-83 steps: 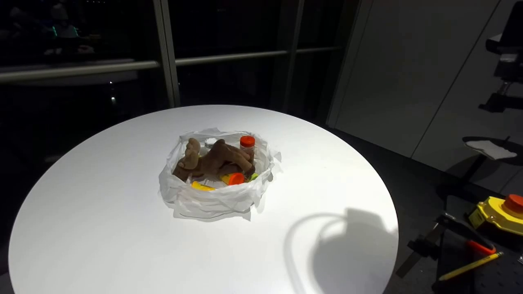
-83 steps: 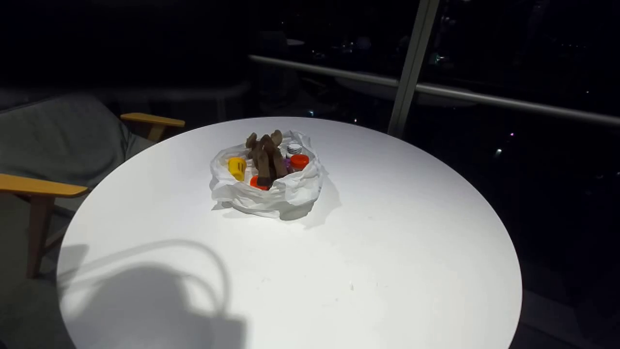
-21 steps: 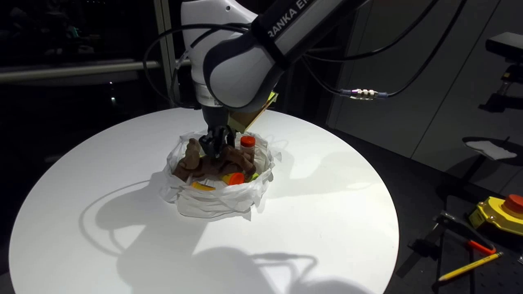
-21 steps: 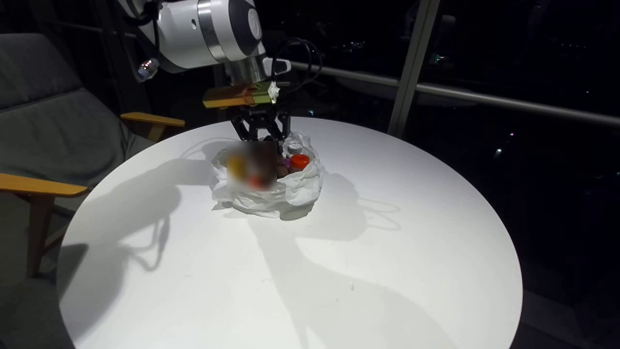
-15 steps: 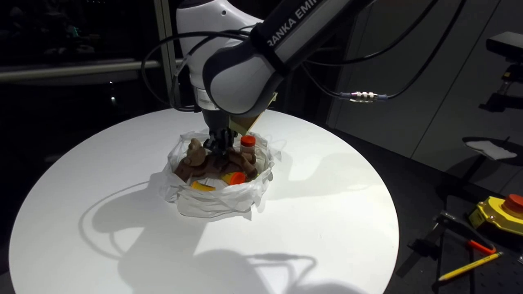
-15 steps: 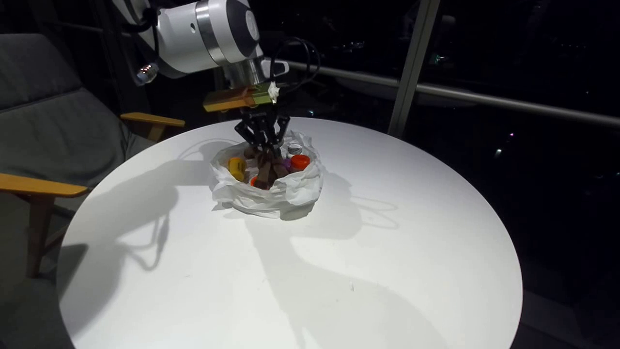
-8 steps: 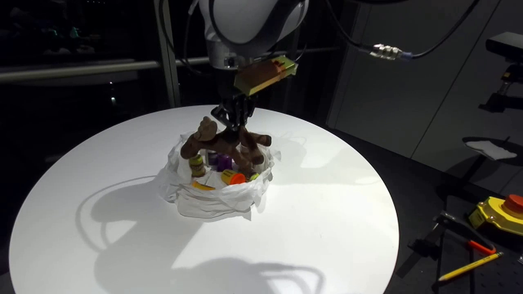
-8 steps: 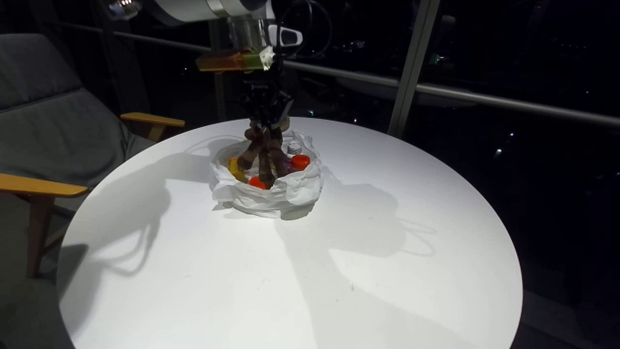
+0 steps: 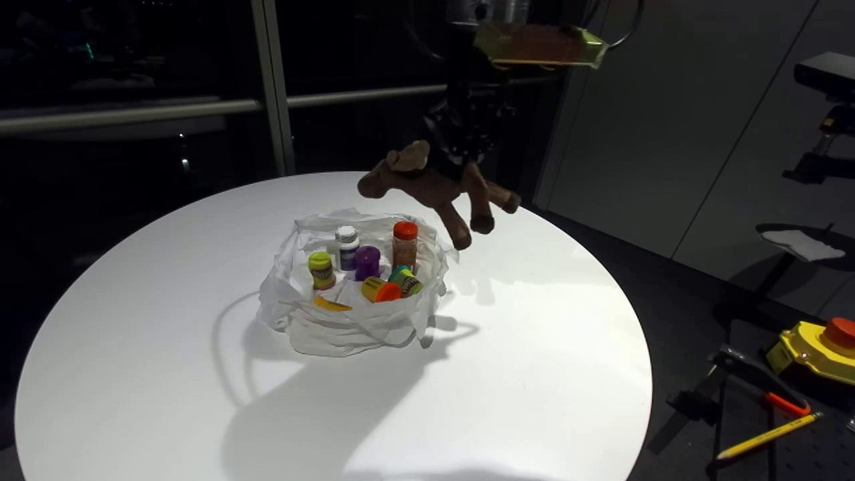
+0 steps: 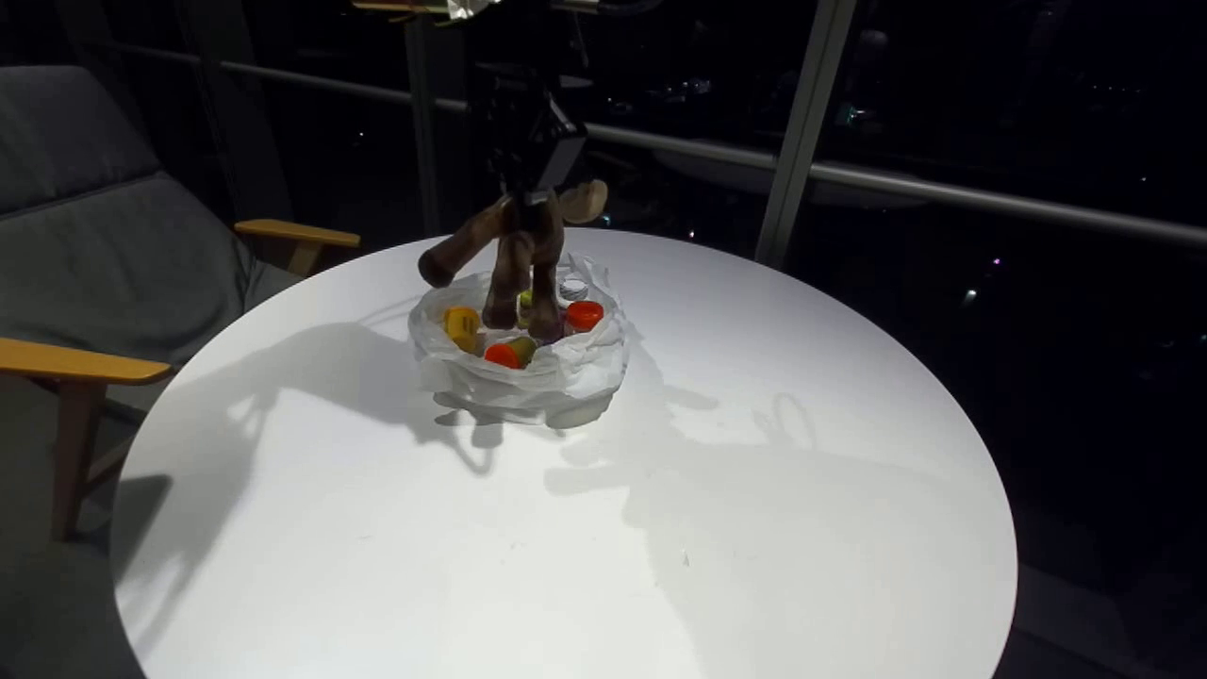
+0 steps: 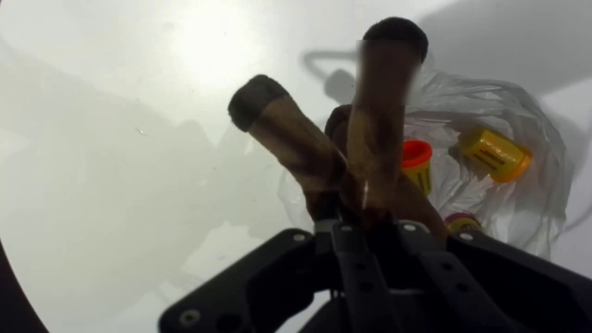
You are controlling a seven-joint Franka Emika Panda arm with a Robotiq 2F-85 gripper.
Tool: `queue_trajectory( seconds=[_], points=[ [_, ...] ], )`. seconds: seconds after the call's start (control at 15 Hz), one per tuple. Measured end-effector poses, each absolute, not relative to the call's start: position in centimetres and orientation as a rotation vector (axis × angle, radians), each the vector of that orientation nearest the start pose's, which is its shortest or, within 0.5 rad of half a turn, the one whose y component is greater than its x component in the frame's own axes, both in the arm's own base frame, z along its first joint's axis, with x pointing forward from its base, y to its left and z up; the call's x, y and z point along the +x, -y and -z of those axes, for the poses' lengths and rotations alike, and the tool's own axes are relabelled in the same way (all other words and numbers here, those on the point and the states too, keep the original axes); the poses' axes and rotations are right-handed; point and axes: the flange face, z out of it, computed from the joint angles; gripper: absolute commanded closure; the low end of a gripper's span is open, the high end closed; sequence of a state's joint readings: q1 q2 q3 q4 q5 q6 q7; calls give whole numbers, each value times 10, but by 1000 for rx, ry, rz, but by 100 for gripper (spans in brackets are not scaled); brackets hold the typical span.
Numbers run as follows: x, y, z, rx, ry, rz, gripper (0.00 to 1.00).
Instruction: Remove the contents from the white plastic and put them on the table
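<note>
Nearest in an exterior view runs the white table (image 9: 521, 381), then the plastic bag (image 9: 347, 334); inside, the orange-lidded tub (image 9: 381, 290) and, behind, the purple tub (image 9: 367, 262) now lie uncovered, so I judge them reachable next. Up over the bag's right side, my gripper (image 9: 461, 160) has the plush animal (image 9: 431, 188) pinched between almost fully closed fingers: lifted, not yet set down. Seconds ago it lay in the bag, largely hiding the purple tub.

No text can be read: print on a yellow tub (image 11: 491, 153) and a green tub (image 9: 407, 282) is too small.
</note>
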State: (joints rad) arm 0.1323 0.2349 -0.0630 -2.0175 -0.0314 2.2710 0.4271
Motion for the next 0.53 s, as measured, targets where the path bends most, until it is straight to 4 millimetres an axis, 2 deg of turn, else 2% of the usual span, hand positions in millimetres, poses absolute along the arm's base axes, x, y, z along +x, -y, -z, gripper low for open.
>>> queue_trajectory(
  seconds=[0.27,0.53],
  points=[
    [540,17,-336,-3008,-805,26,93],
    [510,73,-303,-2928,-1016,-25,92]
  ],
)
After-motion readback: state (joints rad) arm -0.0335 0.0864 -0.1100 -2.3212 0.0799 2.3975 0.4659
